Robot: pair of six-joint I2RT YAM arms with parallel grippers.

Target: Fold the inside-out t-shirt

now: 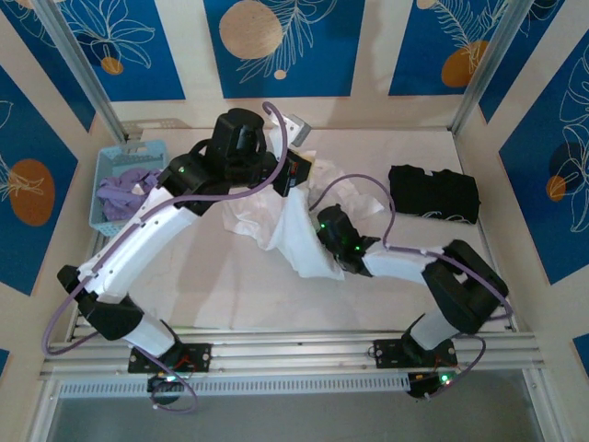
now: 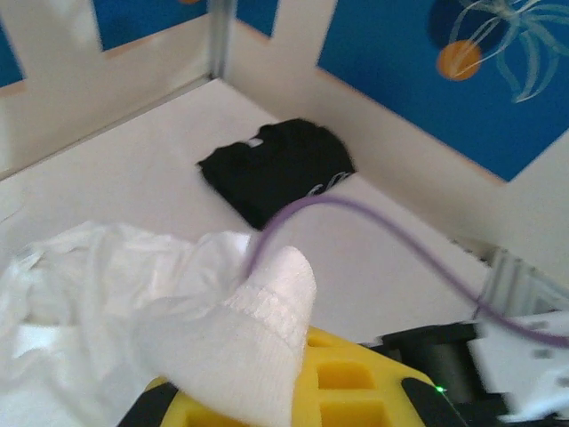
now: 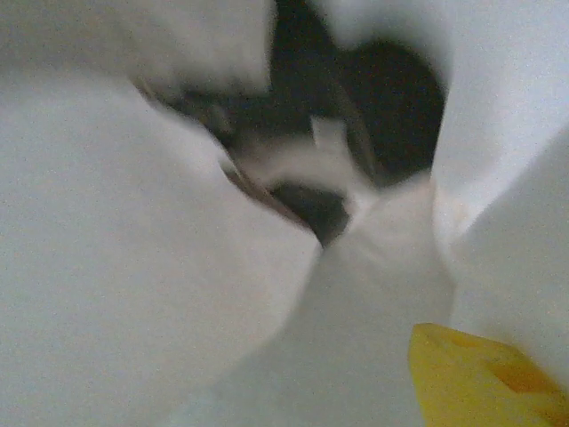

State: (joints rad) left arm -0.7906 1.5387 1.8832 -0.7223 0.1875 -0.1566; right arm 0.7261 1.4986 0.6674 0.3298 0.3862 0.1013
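Note:
The inside-out t-shirt (image 1: 281, 221) is a crumpled white mass in the middle of the table, with part of it raised. My left gripper (image 1: 293, 175) holds its upper part, shut on a hemmed edge of cloth (image 2: 258, 329) that drapes over the yellow fingers (image 2: 356, 382). My right gripper (image 1: 322, 247) is pushed into the shirt's lower right folds. In the right wrist view white cloth (image 3: 178, 294) surrounds the camera and one yellow finger (image 3: 480, 382) shows at the lower right. The cloth hides how those jaws stand.
A folded black garment (image 1: 433, 193) lies at the back right, also seen as the black garment (image 2: 276, 169) in the left wrist view. A blue basket (image 1: 110, 161) with a lavender garment (image 1: 124, 191) stands at the back left. A purple cable (image 2: 373, 222) loops between the arms.

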